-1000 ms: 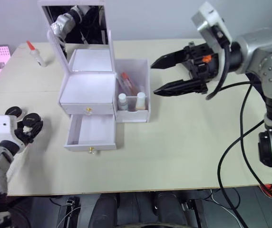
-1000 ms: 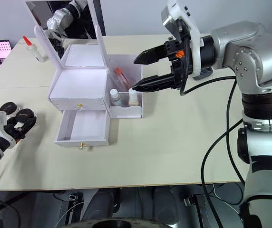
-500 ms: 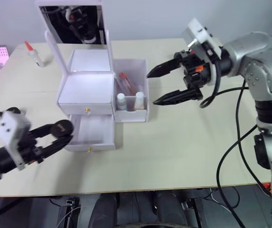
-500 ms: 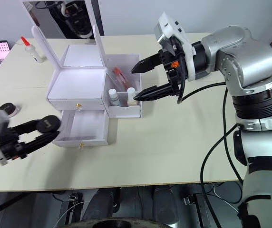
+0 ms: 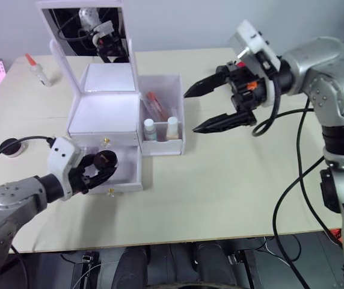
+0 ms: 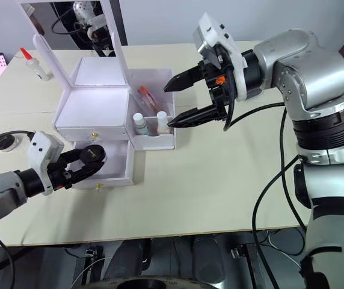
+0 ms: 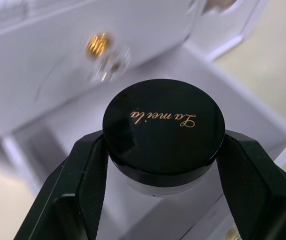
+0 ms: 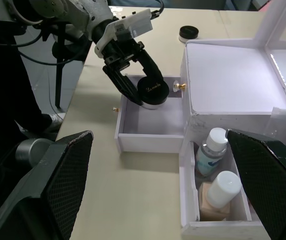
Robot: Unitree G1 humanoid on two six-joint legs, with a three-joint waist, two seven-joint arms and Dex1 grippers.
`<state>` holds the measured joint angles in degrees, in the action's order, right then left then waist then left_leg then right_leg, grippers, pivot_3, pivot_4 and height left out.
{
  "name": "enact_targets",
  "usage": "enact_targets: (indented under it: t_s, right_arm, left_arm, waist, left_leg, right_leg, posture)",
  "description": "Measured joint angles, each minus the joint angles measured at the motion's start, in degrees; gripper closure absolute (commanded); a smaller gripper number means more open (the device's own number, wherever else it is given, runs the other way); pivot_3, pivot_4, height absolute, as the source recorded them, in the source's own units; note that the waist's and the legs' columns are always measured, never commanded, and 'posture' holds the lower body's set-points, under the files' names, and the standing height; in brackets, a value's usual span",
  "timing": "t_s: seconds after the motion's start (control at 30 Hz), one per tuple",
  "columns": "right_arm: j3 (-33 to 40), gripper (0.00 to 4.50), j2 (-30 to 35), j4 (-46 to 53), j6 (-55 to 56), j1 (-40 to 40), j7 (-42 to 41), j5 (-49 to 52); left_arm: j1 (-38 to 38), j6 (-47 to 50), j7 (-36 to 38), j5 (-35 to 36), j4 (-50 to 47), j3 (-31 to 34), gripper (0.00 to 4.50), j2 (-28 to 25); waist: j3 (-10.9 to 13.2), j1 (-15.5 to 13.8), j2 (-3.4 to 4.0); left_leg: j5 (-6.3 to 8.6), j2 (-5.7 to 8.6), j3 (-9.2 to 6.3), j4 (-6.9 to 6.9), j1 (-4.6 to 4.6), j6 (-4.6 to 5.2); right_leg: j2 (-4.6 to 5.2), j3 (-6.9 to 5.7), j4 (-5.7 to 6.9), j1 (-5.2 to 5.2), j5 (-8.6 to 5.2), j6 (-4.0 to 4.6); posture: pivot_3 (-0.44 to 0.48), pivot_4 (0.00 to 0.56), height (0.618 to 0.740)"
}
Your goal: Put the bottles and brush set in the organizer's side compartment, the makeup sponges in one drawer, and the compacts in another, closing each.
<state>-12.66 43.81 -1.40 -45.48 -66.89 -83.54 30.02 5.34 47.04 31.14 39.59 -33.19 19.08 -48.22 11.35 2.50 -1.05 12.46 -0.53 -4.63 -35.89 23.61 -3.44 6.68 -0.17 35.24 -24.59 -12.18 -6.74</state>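
Over the open lower drawer (image 8: 150,122) of the white organizer (image 5: 106,114), your left pincer (image 5: 98,168) held a black-lidded compact (image 7: 163,131) clamped between both fingers, just above the drawer's inside. Your right pincer (image 5: 211,108) hung spread wide and empty beside the side compartment (image 5: 163,117), where two bottles (image 8: 217,172) stood. The compact would have dropped inside the drawer, clear of the front wall, had you released it there; a second compact (image 8: 188,33) waited well apart on the worktop

You can see much of the open drawer's (image 5: 121,174) floor; the compact (image 5: 104,160) and left gripper (image 5: 97,169) cover only part of it.
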Motion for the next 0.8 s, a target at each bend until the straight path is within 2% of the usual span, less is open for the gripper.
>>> enact_targets:
  t_s: [0.4, 0.47, 0.53, 0.67, 0.8]
  right_arm:
    - [0.0, 0.0, -0.2, 0.1, 0.1, 0.1, 1.0, 0.0]
    - [0.0, 0.0, -0.2, 0.1, 0.2, 0.1, 1.1, 0.0]
    - [0.0, 0.0, -0.3, 0.1, 0.4, 0.1, 1.1, 0.0]
    - [0.0, 0.0, -0.3, 0.0, 0.9, 0.1, 1.1, 0.0]
    - [0.0, 0.0, -0.4, -0.1, 1.3, 0.1, 1.0, -0.1]
  left_arm:
    - [1.4, -3.9, 2.2, -5.4, 1.9, -0.2, 1.86, 1.1]
    - [1.3, -3.9, 2.2, -5.4, 2.0, -0.2, 0.82, 1.4]
    - [1.1, -3.9, 2.5, -5.3, 2.1, -0.2, 0.07, 1.4]
    - [0.6, -2.9, 2.4, -4.6, 2.0, 0.9, 0.07, 1.4]
    - [0.6, -0.2, 2.6, -1.9, 0.5, 4.7, 0.07, 1.2]
  waist:
    - [0.0, 0.0, 0.0]
    - [0.0, 0.0, 0.0]
    - [0.0, 0.0, 0.0]
    - [0.0, 0.0, 0.0]
    - [0.0, 0.0, 0.0]
  left_leg:
    - [0.0, -0.03, 0.01, -0.03, -0.01, 0.0]
    - [0.0, -0.03, 0.01, -0.03, -0.01, 0.0]
    - [0.0, -0.03, 0.01, -0.04, -0.02, 0.0]
    - [0.0, -0.04, 0.01, -0.04, -0.02, 0.0]
    - [0.0, -0.05, 0.02, -0.01, -0.02, 0.0]
  right_leg:
    - [0.0, 0.0, 0.0, 0.0, 0.06, 0.08]
    - [0.0, 0.0, 0.0, 0.0, 0.06, 0.08]
    - [0.0, 0.0, 0.01, 0.0, 0.06, 0.08]
    - [-0.01, 0.0, 0.01, 0.0, 0.06, 0.09]
    - [-0.01, 0.0, 0.0, 0.0, 0.06, 0.08]
  posture:
    - [0.0, 0.15, 0.74]
    - [0.0, 0.15, 0.74]
    - [0.0, 0.15, 0.74]
    - [0.0, 0.15, 0.74]
    - [0.0, 0.15, 0.74]
